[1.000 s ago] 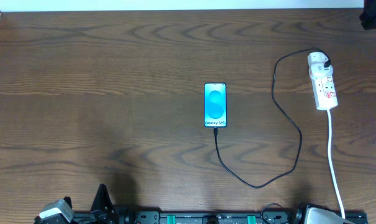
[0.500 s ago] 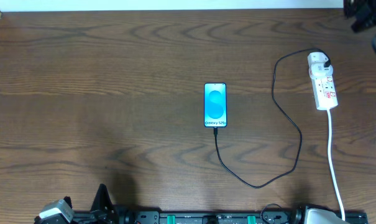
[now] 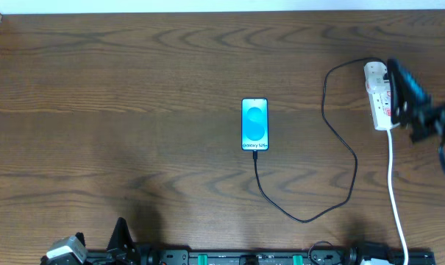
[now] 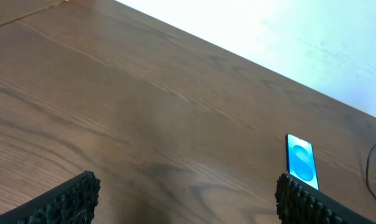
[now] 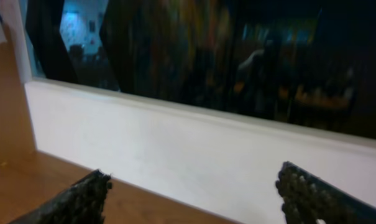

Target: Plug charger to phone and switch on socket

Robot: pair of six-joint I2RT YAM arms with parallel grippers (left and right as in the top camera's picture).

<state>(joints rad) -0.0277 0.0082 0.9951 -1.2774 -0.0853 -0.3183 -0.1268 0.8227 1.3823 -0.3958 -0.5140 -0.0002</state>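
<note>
The phone lies flat mid-table, its blue screen lit; in the left wrist view the phone is far ahead on the right. The charger's thin black cable runs from the phone's near end in a loop up to the socket, a white strip at the right. My right gripper, blurred, hangs over the socket's far end and hides a little of the adapter. In its own view the right gripper is open and empty, facing the wall. My left gripper is open and empty above bare wood.
The socket's thick white cord runs down to the table's front edge. My left arm sits at the front left corner. A white wall and a dark window stand beyond the far table edge.
My right arm has swung from the far right corner down over the socket, and its jaws have opened. Phone, cable and left arm have not moved.
</note>
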